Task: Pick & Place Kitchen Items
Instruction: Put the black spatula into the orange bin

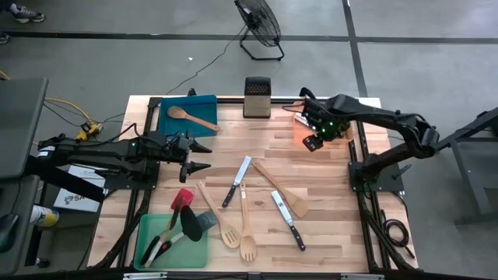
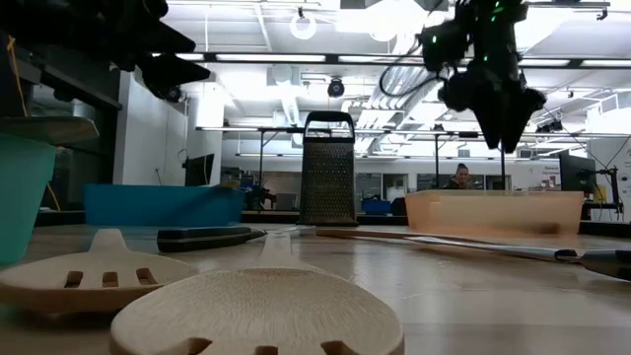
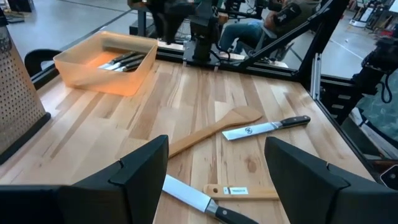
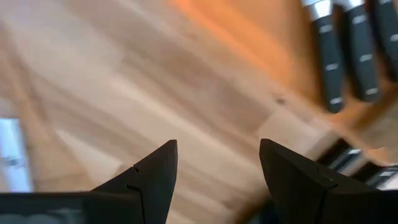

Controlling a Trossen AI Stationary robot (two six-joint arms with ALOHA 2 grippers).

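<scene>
Kitchen items lie loose mid-table: two black-handled knives (image 1: 236, 183) (image 1: 289, 220), a wooden spatula (image 1: 280, 188), a slotted wooden spoon (image 1: 220, 215) and a wooden fork (image 1: 247, 227). A red spatula (image 1: 180, 201) and a grey one (image 1: 199, 222) rest with their handles over the green tray (image 1: 194, 253). A wooden spoon (image 1: 191, 117) lies in the blue tray (image 1: 204, 103). Several knives (image 4: 348, 56) lie in the orange tray (image 3: 102, 79). My right gripper (image 1: 313, 141) hangs open, pointing down, above that tray's near edge. My left gripper (image 1: 204, 156) stands open and level at the table's left.
An upright metal grater (image 1: 257, 97) stands at the far edge between the blue and orange trays. Black frame rails (image 1: 354, 167) run along both table sides. Bare wood lies between the orange tray and the loose utensils. A person sits beyond the table (image 2: 459, 177).
</scene>
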